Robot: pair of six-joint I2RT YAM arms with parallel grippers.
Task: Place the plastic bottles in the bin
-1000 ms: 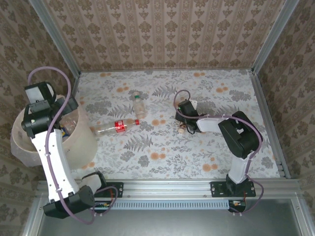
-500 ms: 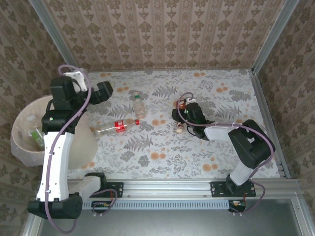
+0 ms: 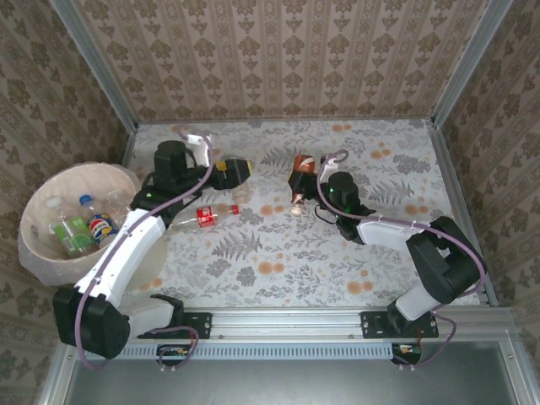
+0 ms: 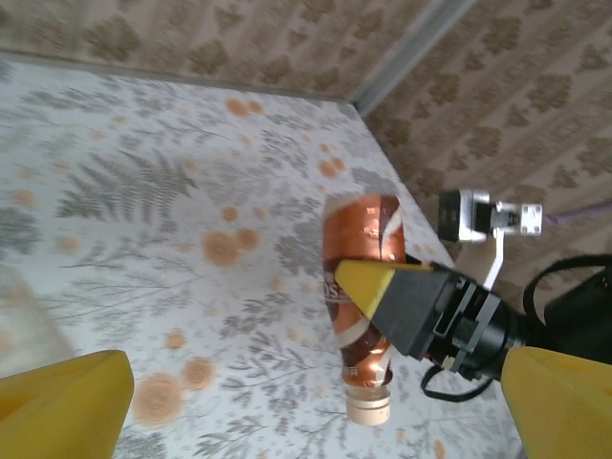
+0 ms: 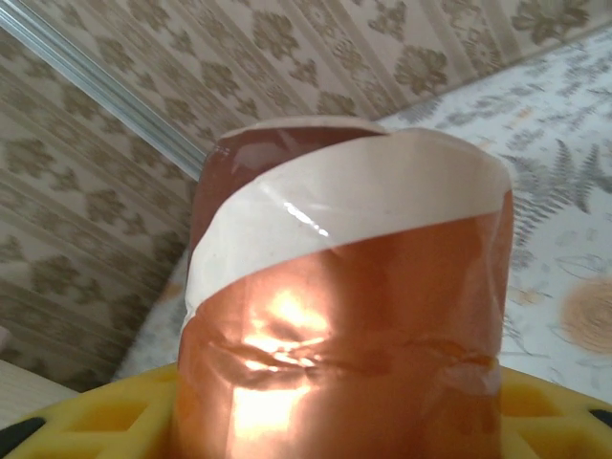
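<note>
My right gripper [image 3: 304,183] is shut on a crushed orange-brown bottle [image 3: 302,163] with a white stripe, held above the table with its pale cap pointing down. That same bottle [image 5: 354,287] fills the right wrist view, and in the left wrist view it [image 4: 361,251] hangs from a yellow finger [image 4: 375,285]. My left gripper [image 3: 239,170] is open, high over a clear bottle [image 3: 242,191] at the table's back. A red-labelled bottle [image 3: 202,215] lies on its side nearer the bin [image 3: 34,208]. The bin stands at the left and holds several bottles [image 3: 99,228].
The floral table top [image 3: 278,253] is walled in with patterned panels, and a metal rail [image 3: 278,319] runs along its near edge. The left arm's forearm [image 3: 135,240] reaches past the bin's right rim.
The left arm has swung from above the bin out to the clear bottle at the back. The right gripper has closed on the orange-brown bottle and raised it off the table.
</note>
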